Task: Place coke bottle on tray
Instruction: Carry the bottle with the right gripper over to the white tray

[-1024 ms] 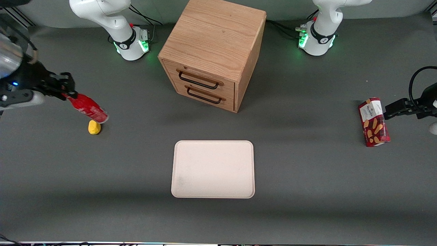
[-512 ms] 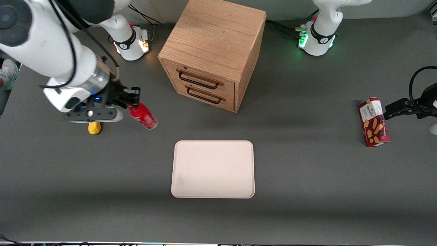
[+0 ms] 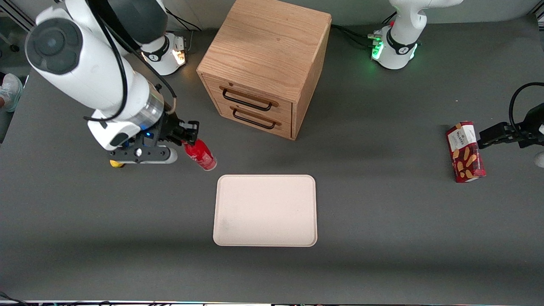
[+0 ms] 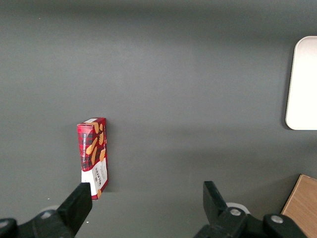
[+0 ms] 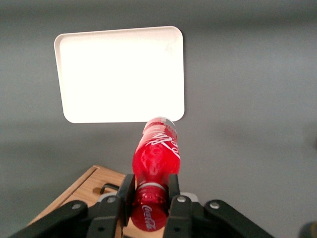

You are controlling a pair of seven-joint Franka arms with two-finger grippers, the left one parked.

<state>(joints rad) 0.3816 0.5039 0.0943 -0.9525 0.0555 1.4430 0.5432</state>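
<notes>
My right gripper (image 3: 185,137) is shut on the cap end of the red coke bottle (image 3: 201,155), which it holds tilted in the air, base pointing toward the tray. The bottle hangs a little farther from the front camera than the cream-pink tray (image 3: 265,210), near the tray's corner toward the working arm's end. In the right wrist view the fingers (image 5: 128,192) clamp the bottle's neck (image 5: 156,157), and the tray (image 5: 119,73) lies flat on the grey table past the bottle's base.
A wooden two-drawer cabinet (image 3: 265,63) stands farther from the front camera than the tray. A yellow object (image 3: 114,163) lies under the working arm's wrist. A red snack box (image 3: 465,151) lies toward the parked arm's end; it also shows in the left wrist view (image 4: 93,157).
The right arm has carried the bottle from the working arm's end of the table, past the yellow object, toward the tray's corner. The grip on the bottle has held.
</notes>
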